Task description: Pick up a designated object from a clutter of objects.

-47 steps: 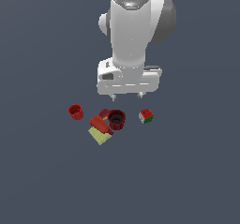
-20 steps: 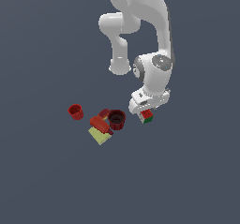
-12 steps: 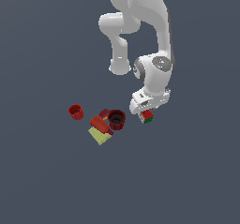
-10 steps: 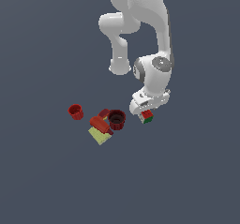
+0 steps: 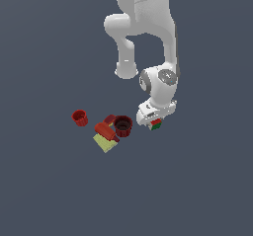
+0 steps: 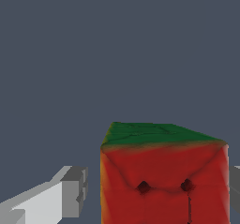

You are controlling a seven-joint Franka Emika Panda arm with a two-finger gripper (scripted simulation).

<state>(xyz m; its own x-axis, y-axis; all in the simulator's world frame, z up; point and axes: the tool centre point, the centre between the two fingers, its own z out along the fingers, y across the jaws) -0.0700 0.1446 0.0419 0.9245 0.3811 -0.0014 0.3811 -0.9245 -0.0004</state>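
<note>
Now: cube (image 6: 161, 174) sits between gripper (image 6: 154, 195) fingers | jaws apart, one clear, other touching | cups (image 5: 123, 126) beside

Dark grey floor (image 5: 49, 190): 2 red cups (image 5: 79, 117), red blocks (image 5: 105, 129), prob. yellow flat piece (image 5: 104, 143).

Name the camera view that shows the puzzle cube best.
The wrist view. The puzzle cube fills much of that picture, with a red face, a green face and one grey finger beside it plainly visible. In the exterior view the cube is a tiny red-and-green speck, partly hidden under the arm's hand.
</note>
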